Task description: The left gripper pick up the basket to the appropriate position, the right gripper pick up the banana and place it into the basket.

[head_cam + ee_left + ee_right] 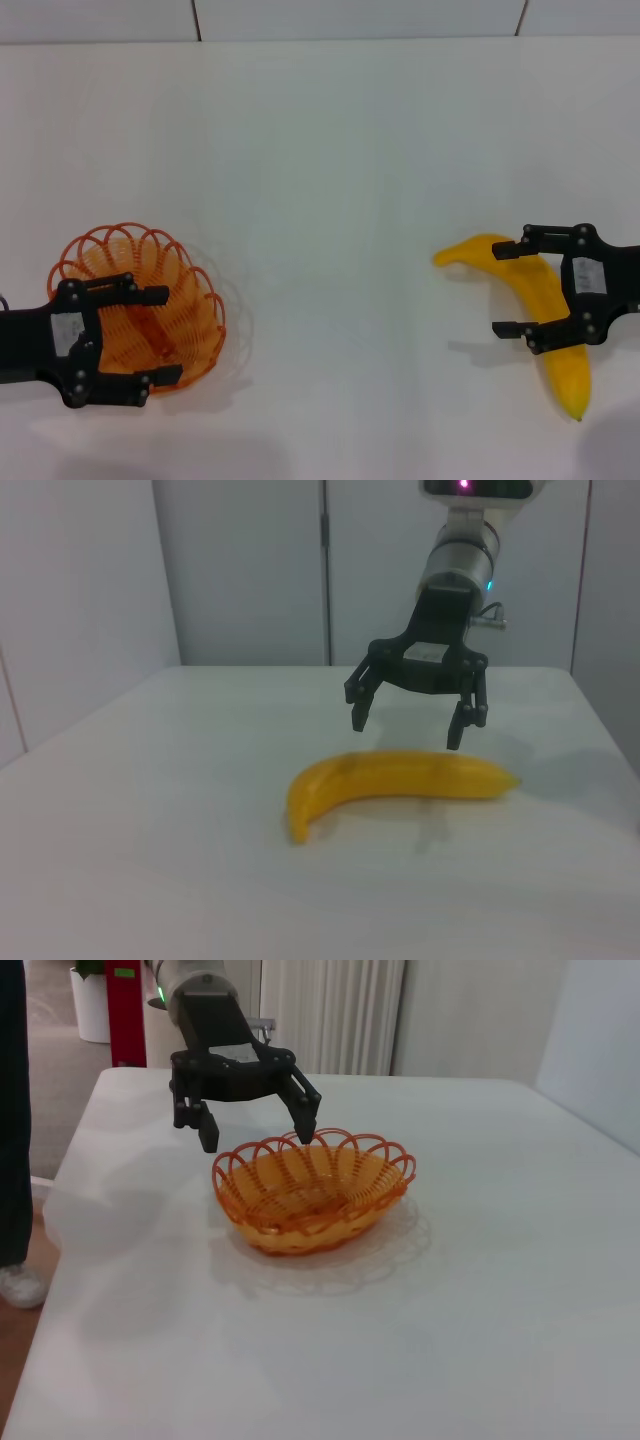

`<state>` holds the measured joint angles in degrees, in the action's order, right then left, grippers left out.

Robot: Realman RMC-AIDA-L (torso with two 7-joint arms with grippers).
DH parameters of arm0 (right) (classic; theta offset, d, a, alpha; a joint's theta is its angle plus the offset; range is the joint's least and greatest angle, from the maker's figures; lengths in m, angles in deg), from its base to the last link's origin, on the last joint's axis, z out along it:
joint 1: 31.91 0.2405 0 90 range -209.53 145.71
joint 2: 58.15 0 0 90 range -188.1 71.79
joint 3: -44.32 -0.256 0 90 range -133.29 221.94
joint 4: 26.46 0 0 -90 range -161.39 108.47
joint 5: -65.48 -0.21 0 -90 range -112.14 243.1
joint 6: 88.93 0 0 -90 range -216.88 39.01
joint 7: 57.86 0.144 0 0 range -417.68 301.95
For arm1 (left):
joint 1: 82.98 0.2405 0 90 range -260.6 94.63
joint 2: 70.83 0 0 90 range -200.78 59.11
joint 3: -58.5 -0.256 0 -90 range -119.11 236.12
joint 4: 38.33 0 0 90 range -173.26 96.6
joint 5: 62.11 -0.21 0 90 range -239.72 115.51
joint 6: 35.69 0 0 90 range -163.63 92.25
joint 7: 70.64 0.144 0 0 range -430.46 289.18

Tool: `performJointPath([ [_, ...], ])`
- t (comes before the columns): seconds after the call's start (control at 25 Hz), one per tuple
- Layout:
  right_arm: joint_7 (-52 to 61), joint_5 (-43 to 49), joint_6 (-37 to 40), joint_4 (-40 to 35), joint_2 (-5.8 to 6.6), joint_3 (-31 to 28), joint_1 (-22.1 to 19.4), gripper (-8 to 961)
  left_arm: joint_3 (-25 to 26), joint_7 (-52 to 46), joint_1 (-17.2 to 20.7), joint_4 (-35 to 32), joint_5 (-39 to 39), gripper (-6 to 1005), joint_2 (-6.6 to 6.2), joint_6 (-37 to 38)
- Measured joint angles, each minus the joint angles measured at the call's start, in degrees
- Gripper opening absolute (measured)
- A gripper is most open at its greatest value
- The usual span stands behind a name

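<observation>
White tabletop [340, 180], plain pale walls behind it. The orange basket [165, 290] sits near the left edge, and the left gripper [158, 335] hangs over its near rim, jaws spread wide, holding nothing. Near the right edge lies the yellow banana [545, 310]; the right gripper [510, 288] hovers just above it, jaws wide apart astride it, empty too.

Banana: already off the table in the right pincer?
No. The banana lies on the table, with the open right pincer hovering above it.
</observation>
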<state>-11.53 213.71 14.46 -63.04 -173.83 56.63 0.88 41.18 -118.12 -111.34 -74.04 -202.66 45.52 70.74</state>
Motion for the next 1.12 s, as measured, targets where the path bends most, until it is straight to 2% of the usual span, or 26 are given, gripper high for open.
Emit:
performJointPath([
  [0.84, -0.03, 0.03, 0.02, 0.02, 0.1, 0.04, -0.02, 887, 0.54, -0.77, -0.26, -0.75, 0.9, 830, -0.08, 0.76],
  [1.0, -0.03, -0.12, 0.05, 0.02, 0.11, -0.23, -0.13, 887, 1.61, -6.16, -0.47, -6.39, 5.55, 825, -0.1, 3.87],
  [1.12, -0.03, -0.15, 0.05, 0.02, 0.05, -0.16, 0.12, 887, 1.64, -17.37, -0.92, -13.87, 12.2, 821, 0.03, 5.1],
])
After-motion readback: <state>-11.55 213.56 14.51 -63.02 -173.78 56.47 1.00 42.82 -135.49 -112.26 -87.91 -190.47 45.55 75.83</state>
